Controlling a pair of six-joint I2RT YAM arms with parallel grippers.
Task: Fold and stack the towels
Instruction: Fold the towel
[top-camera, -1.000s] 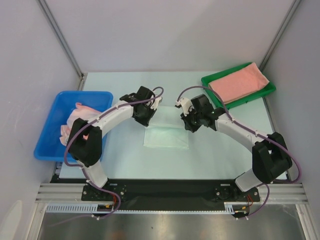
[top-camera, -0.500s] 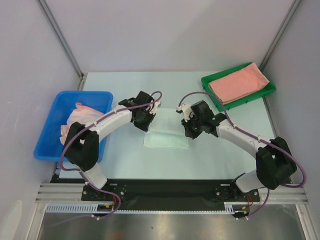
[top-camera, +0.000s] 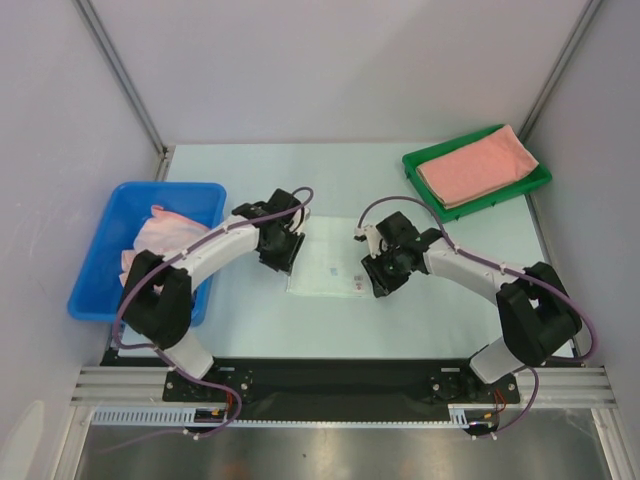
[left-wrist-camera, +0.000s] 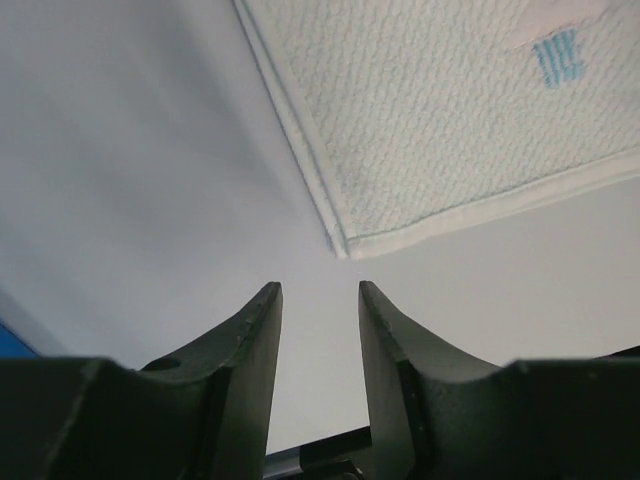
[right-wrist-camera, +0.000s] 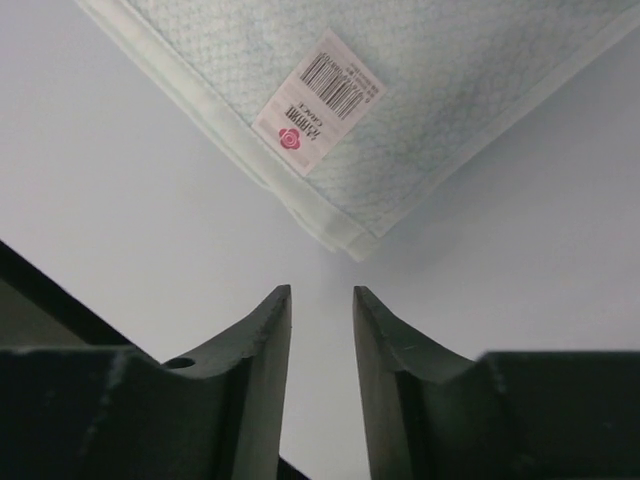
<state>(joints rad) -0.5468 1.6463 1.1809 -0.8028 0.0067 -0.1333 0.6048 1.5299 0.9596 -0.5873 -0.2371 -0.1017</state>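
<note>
Mint towel (top-camera: 327, 270) lies between left gripper (top-camera: 286, 254), right gripper (top-camera: 377, 277)

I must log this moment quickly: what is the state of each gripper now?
Left gripper: open, holding nothing.
Right gripper: open, holding nothing.

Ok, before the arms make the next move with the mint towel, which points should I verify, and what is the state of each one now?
1. Left gripper free of cloth: ok, jaws apart, nothing between them.
2. Right gripper free of cloth: ok, jaws apart, nothing between them.
3. Mint towel lying flat, edges matched at both near corners: ok.
4. Towel folded small enough for stacking: cannot tell.
5. Pink towel in the green tray flat on top, ready to receive it: ok.
6. Blue bin emptied: not ok, pink cloth inside.
</note>
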